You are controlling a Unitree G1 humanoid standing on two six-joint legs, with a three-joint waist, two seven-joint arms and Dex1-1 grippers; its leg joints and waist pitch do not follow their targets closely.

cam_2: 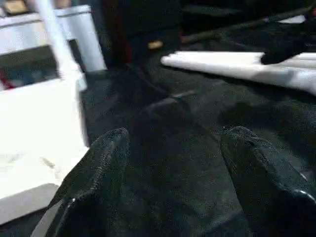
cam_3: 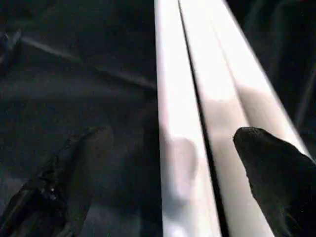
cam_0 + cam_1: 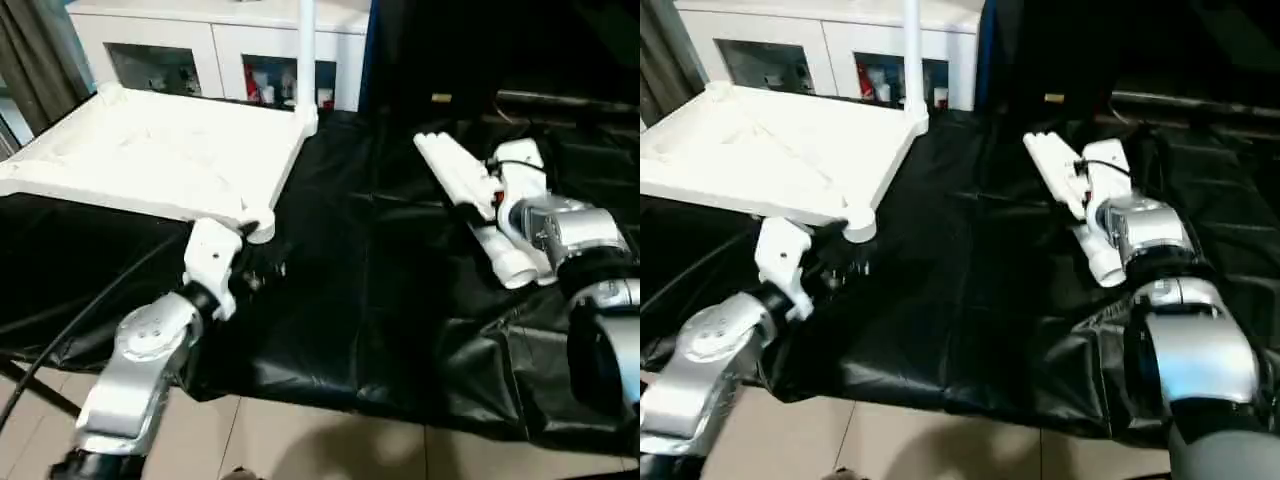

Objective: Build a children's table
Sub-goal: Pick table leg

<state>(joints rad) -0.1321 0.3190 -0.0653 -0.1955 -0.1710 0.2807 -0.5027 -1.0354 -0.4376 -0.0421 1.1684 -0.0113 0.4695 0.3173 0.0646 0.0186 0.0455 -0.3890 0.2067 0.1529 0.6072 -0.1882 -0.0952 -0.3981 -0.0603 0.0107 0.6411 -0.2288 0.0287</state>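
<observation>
The children's table top (image 3: 150, 150) lies underside up at the left of the black-covered work table. One white leg (image 3: 307, 40) stands upright in its far right corner socket. Several loose white legs (image 3: 455, 170) lie side by side on the right. My left gripper (image 3: 262, 270) is just in front of the top's near right corner socket (image 3: 257, 226). In the left wrist view my left gripper (image 1: 173, 168) is open over bare black cloth. My right gripper (image 2: 173, 168) hangs open over the loose legs (image 2: 197, 123), its left finger (image 2: 74, 173) over the cloth beside them and its right finger over the right-hand legs.
A white cabinet (image 3: 200, 50) with glass doors stands behind the work table. A black cable (image 3: 90, 300) runs along my left forearm. A dark metal bar (image 3: 560, 100) lies at the back right. The work table's front edge drops to a tiled floor (image 3: 330, 440).
</observation>
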